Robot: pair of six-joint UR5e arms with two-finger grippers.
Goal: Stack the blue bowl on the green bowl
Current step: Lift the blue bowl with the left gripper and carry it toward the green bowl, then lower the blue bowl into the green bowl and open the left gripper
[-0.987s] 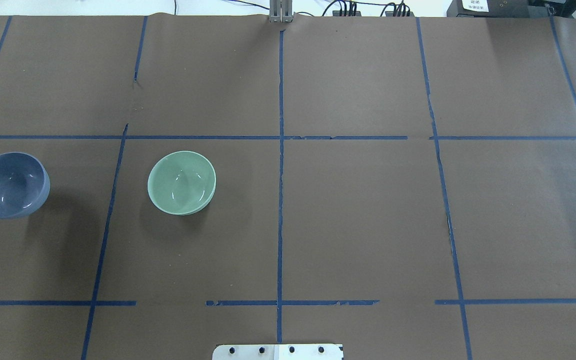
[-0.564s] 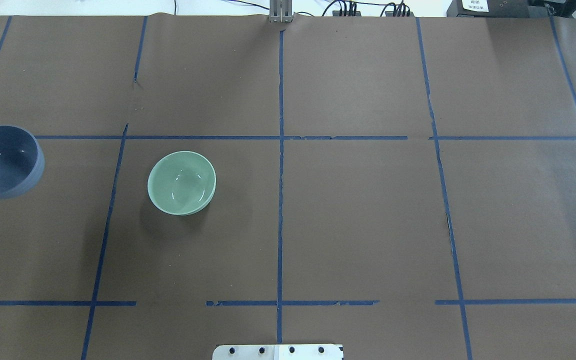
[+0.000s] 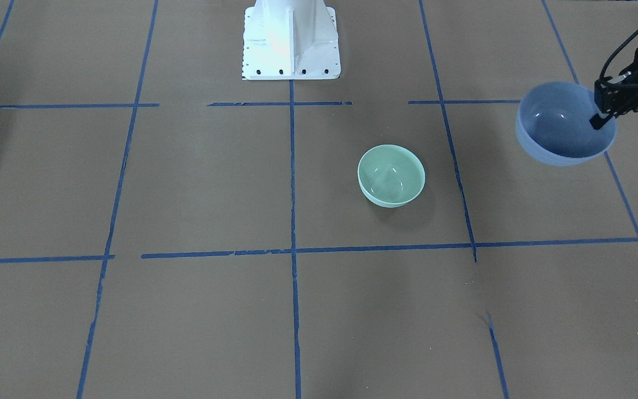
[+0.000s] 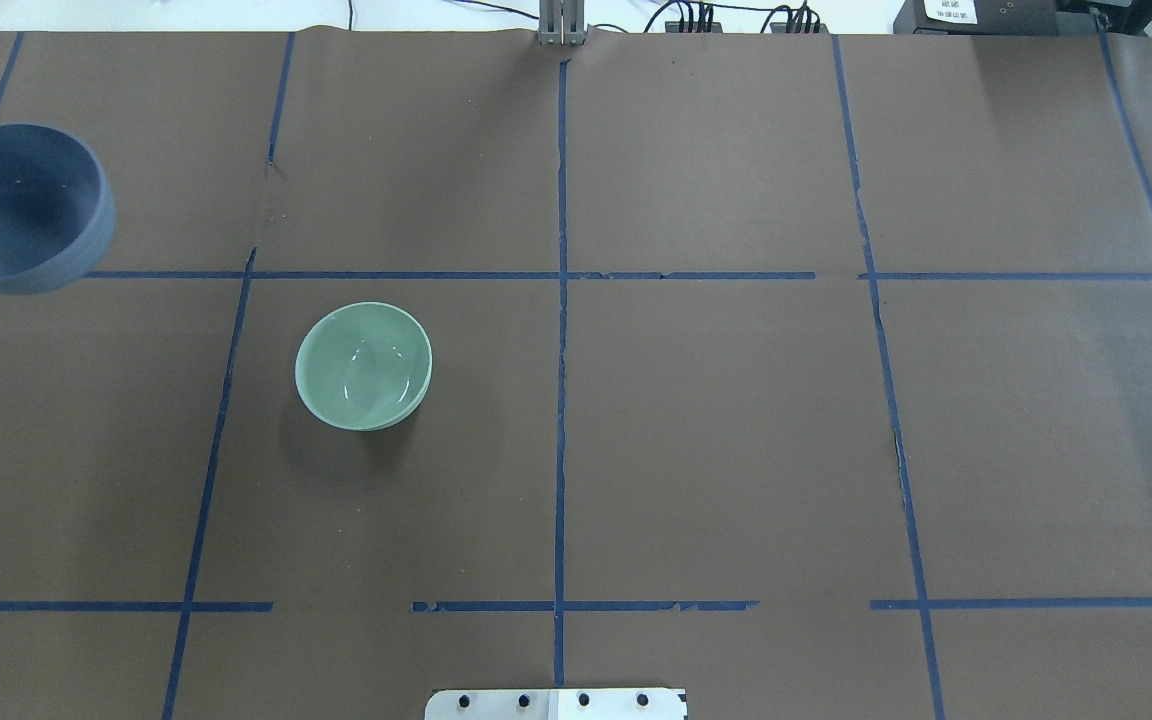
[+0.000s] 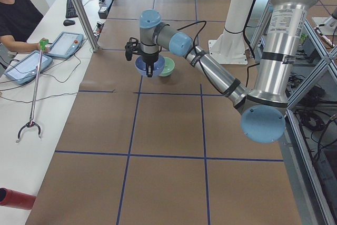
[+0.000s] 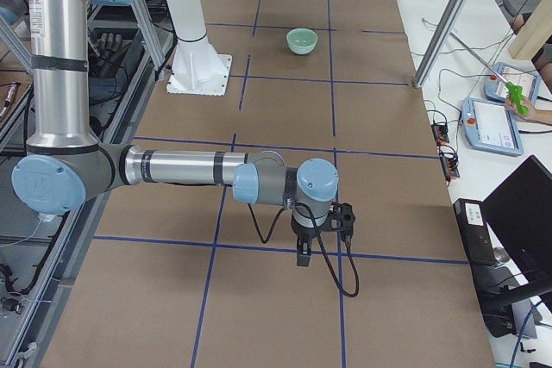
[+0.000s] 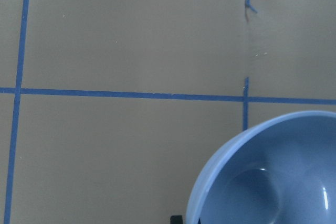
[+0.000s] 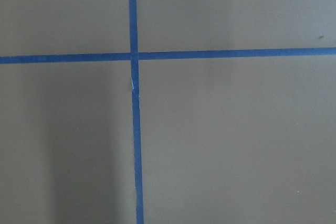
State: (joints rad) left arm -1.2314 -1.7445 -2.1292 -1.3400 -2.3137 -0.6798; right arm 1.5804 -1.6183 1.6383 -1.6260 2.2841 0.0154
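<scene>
We see the left claw (image 3: pixel 601 117) pinched onto the rim of the blue bowl (image 3: pixel 554 124), one finger inside the wall and the other outside. It holds the bowl in the air above the bench (image 3: pixel 186 183), out toward the robot's left end. The green bowl (image 3: pixel 391 175) sits upright on the bench, well apart from the blue bowl and nearer the middle. The right claw (image 6: pixel 304 252) hangs low over the bench, far from both bowls; we cannot tell how far open it is.
</scene>
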